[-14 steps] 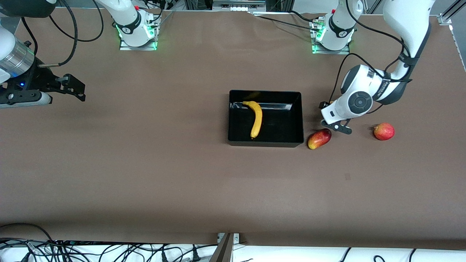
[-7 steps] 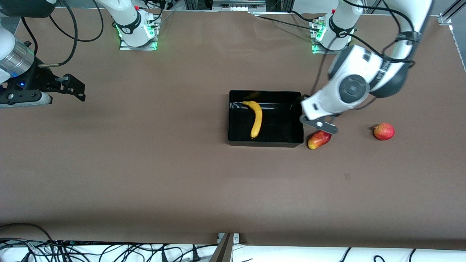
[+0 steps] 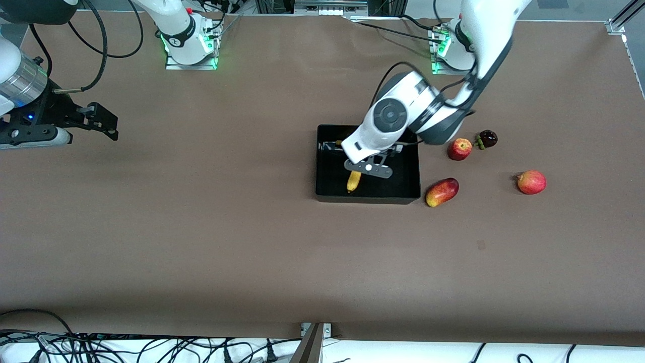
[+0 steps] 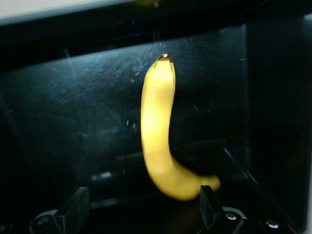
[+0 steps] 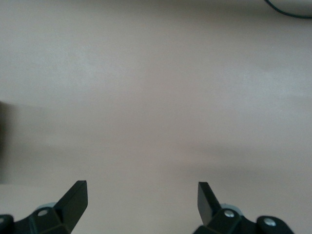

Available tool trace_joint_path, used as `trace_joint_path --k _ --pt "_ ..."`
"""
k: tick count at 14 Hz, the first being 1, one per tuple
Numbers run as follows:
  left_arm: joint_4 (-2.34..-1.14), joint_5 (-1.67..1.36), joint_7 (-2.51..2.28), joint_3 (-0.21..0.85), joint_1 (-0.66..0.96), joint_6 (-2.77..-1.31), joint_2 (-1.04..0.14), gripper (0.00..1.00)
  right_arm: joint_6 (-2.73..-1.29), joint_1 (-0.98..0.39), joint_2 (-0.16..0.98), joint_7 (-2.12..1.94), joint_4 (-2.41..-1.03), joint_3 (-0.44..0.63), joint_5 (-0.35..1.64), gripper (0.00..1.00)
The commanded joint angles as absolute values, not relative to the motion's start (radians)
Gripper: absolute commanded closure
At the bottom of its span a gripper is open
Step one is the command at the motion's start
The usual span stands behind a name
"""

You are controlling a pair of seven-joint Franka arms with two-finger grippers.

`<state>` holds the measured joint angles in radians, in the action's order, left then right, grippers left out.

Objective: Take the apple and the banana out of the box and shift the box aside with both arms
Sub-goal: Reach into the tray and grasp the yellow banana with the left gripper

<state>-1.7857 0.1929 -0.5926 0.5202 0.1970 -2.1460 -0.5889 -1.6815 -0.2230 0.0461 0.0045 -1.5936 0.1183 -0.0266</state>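
**Apple out, banana next, box not yet moved**

The apple (image 3: 459, 149) sits on the table, outside the box (image 3: 413, 189), toward the left arm's end, just beside a small dark fruit (image 3: 487, 138). A red-and-yellow mango-like fruit (image 3: 442, 192) lies close to the box's corner nearest the front camera on that same end, and a red-orange round fruit (image 3: 531, 182) rests well apart, closer to the table's edge at the left arm's end.

The banana (image 4: 158, 141) lies on the box floor, so half of the unloading remains. The left gripper (image 4: 141, 209) hangs over the box interior, directly above the banana, its jaws spread wide and empty with the stem end of the fruit lying between the fingers (image 4: 208, 207) in the wrist view. It looks set up for a descent and grasp.

The right gripper (image 3: 101, 121) waits over the table's edge at the right arm's end, also wide open and holding nothing.

Left to do, by this reading: lift the banana out, set it on the table, then bring both arms to the box and shift it aside
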Motion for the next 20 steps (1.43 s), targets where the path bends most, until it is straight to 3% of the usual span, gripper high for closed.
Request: trace_joint_path --k 1,6,10,11,12,15,20 --pt "-1.750 0.339 -0.717 0.515 0.224 -2.198 -0.681 0.00 -1.677 -0.218 0.052 0.014 -1.577 0.114 -0.038 0.00" --pt "-1.756 0.350 -0.758 0.511 0.244 -2.293 -0.741 0.00 -1.677 -0.218 0.052 0.014 -1.577 0.114 -0.038 0.00" --pt "-1.756 0.351 -0.753 0.508 0.247 -2.327 -0.775 0.74 -1.675 -0.218 0.052 0.014 -1.577 0.114 -0.038 0.00" --pt "-1.756 0.351 -0.743 0.508 0.244 -2.326 -0.772 0.88 -1.675 -0.218 0.052 0.014 -1.577 0.114 -0.038 0.00" --pt "-1.755 0.351 -0.741 0.509 0.239 -2.319 -0.767 0.95 -1.675 -0.218 0.052 0.014 -1.577 0.114 -0.038 0.00" --pt "-1.740 0.350 -0.742 0.512 0.232 -2.271 -0.730 0.95 -1.674 -0.218 0.052 0.014 -1.577 0.114 -0.038 0.00" --pt "-1.597 0.324 -0.698 0.520 0.230 -1.995 -0.658 0.96 -1.674 -0.218 0.052 0.014 -1.577 0.114 -0.038 0.00"
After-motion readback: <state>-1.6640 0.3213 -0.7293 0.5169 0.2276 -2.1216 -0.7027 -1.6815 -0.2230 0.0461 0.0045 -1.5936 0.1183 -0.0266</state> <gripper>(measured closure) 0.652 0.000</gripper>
